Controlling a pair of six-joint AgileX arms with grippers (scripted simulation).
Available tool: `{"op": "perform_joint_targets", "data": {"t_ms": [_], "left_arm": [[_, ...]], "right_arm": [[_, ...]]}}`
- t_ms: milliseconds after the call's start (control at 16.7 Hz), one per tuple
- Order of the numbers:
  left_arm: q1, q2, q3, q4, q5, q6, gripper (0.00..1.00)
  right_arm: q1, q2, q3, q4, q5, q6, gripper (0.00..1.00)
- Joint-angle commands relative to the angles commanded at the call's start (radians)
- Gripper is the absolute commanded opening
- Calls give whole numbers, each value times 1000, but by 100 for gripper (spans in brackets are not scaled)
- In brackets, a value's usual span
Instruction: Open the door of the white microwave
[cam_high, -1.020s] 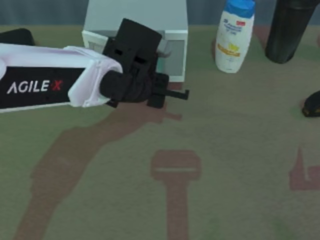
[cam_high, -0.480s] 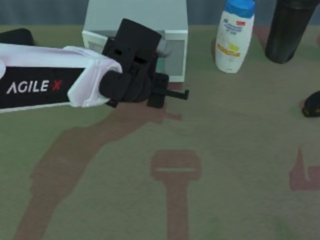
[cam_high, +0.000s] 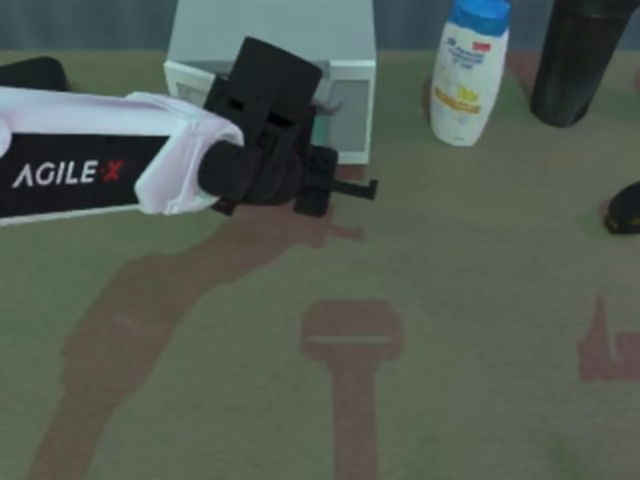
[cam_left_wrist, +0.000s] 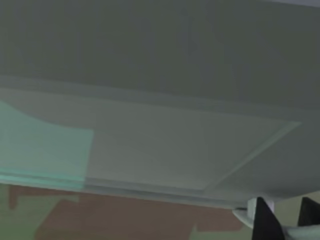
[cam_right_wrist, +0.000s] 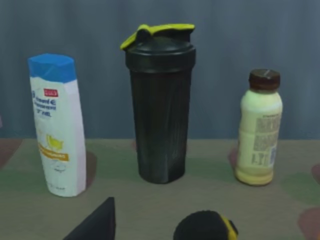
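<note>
Green-and-brown patterned tabletop carries the white microwave at its far edge. Our left gripper sits just in front of the door; we cannot tell its finger spread. Right of the microwave stand a white blue-capped bottle and a black shaker. Our right gripper rests parked farther right.

Left arm reaching in from left, claw low; right arm parked right.
</note>
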Motion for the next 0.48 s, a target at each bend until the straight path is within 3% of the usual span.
{"op": "perform_joint_targets", "data": {"t_ms": [480], "left_arm": [[11,-26,-33,16,39,41,0]], "right_arm": [[0,0,0,0,0,0,100]]}}
